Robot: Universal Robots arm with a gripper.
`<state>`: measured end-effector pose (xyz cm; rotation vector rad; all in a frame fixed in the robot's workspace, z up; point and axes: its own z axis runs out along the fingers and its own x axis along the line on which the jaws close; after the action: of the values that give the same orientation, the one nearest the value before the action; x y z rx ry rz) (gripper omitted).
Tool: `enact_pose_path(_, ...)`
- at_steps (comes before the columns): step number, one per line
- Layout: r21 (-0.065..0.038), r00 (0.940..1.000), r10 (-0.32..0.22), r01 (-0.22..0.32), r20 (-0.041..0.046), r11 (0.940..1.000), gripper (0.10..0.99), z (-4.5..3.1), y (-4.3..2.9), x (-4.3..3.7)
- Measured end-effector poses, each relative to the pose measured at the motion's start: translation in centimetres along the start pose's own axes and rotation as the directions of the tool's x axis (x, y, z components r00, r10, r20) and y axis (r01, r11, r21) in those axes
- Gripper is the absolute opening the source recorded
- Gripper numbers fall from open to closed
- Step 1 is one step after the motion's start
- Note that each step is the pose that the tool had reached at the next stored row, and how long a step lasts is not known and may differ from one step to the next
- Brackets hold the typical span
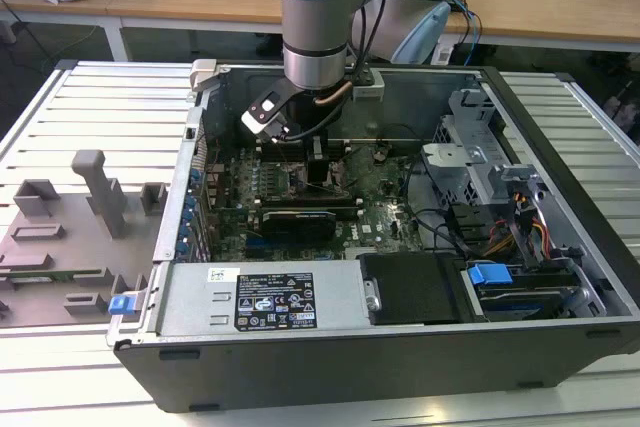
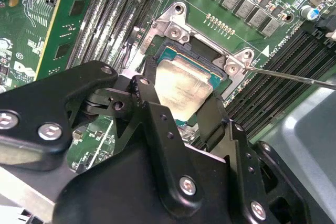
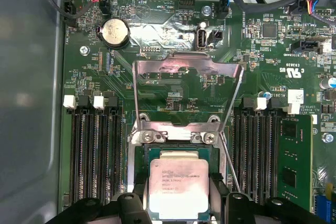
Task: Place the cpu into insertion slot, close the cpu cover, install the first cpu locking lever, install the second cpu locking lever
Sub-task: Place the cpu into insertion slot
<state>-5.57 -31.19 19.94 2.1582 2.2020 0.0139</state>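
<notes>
My gripper (image 3: 178, 199) reaches down into the open computer case (image 1: 300, 367) over the motherboard (image 1: 385, 209). It is shut on the cpu (image 3: 177, 187), a square silver chip, with one black finger (image 3: 137, 199) on each side. In both wrist views the cpu (image 2: 181, 85) sits at or just above the insertion slot (image 3: 173, 153); I cannot tell whether it is seated. The cpu cover (image 3: 186, 66) stands swung open past the slot, and the board shows through its window. A thin locking lever (image 3: 231, 169) rises unlatched beside the slot, and a lever (image 2: 294, 76) also shows in the second wrist view.
Black memory slots (image 3: 97, 150) flank the socket on both sides. A coin battery (image 3: 114, 31) and cables lie beyond the cover. The power supply (image 1: 265, 297) and drive cage (image 1: 480, 162) crowd the case. A grey fixture plate (image 1: 70, 237) lies at the exterior view's left.
</notes>
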Motion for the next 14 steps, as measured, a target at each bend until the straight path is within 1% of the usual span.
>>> enact_pose_path(2,0.000,1.0000,0.000,0.000,0.0000,1.0000,0.553,0.00,0.00,0.00)
enact_pose_path(3,0.000,1.0000,0.000,0.000,0.0000,1.0000,0.620,0.00,0.00,0.00)
enact_pose_path(5,0.000,1.0000,0.000,0.000,0.0000,1.0000,0.620,0.01,0.00,0.00)
enact_pose_path(7,0.000,1.0000,0.000,0.000,-0.0001,1.0000,0.620,-0.23,0.01,-0.01)
enact_pose_path(11,0.000,1.0000,0.000,0.000,-0.0001,1.0000,0.620,-1.19,0.06,0.00)
enact_pose_path(12,0.000,1.0000,0.000,0.000,0.0001,1.0000,0.620,-1.70,0.09,0.00)
enact_pose_path(13,0.000,1.0000,0.000,0.000,0.0000,1.0000,0.604,-2.00,0.10,-0.01)
enact_pose_path(14,0.000,1.0000,0.000,0.000,-0.0001,1.0000,0.537,-2.35,0.11,-0.03)
